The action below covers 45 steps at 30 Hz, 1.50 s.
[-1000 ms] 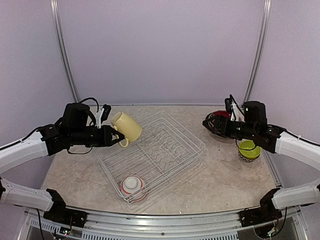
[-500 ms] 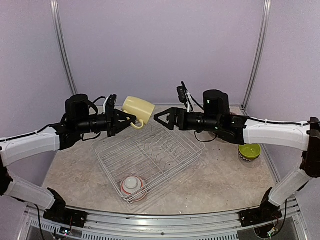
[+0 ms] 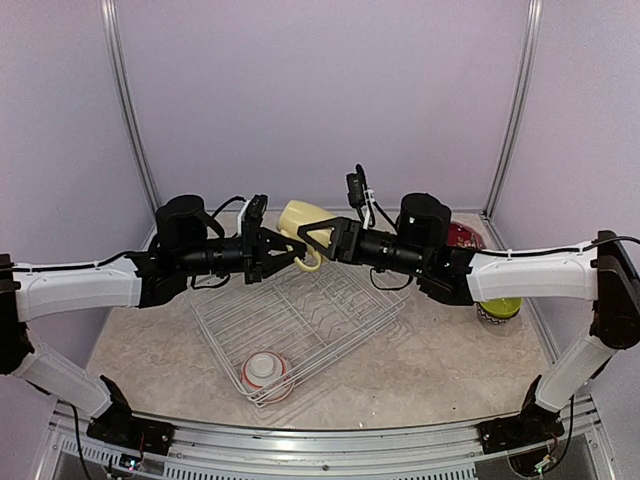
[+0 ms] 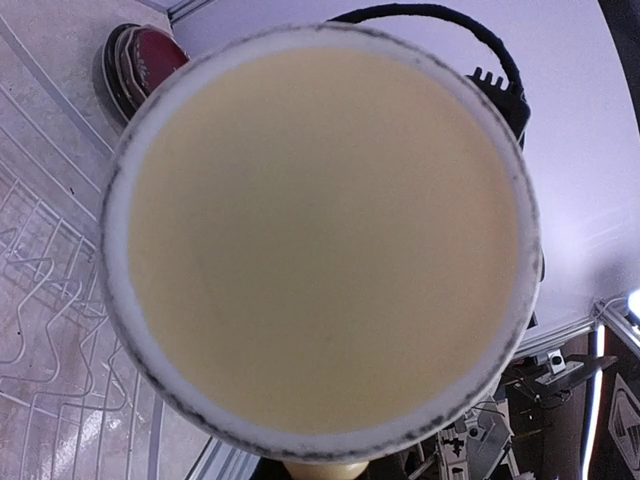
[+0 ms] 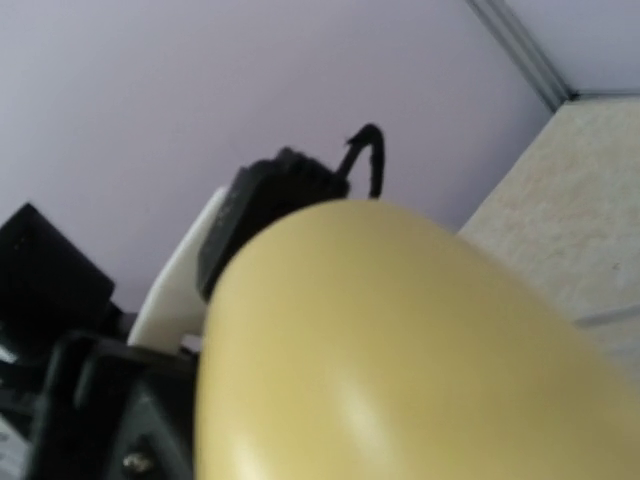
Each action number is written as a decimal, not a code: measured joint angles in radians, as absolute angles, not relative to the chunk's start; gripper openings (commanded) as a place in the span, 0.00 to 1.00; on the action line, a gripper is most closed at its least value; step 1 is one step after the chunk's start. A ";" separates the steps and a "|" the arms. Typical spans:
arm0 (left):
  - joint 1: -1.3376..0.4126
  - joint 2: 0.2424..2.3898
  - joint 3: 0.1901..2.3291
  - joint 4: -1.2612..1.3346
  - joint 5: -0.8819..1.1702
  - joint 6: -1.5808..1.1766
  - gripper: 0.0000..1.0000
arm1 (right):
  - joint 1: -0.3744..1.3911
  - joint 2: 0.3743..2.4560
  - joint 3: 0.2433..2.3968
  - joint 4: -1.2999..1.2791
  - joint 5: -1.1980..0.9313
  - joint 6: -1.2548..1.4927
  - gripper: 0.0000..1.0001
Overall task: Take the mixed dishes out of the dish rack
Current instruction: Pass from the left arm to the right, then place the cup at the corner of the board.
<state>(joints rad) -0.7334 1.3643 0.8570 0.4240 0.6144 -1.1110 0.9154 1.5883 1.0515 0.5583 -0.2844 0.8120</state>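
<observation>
Top external view: the pale yellow mug [image 3: 298, 217] hangs in mid-air at frame centre, over the upper edge of the dish rack [image 3: 300, 310]. The left end effector [image 3: 288, 256] is narrowed onto its handle, holding it. The right end effector [image 3: 308, 240] meets the mug from the right, jaws part-spread; whether they grip it cannot be told. A red-white bowl [image 3: 264, 372] sits in the rack's lower corner, and a lime green bowl [image 3: 498, 305] rests on the surface [image 3: 450, 360] at right.
</observation>
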 measured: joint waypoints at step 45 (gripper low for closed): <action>-0.413 1.177 1.249 -0.689 0.207 -0.242 0.99 | 0.777 0.934 0.832 -1.047 0.266 0.970 0.00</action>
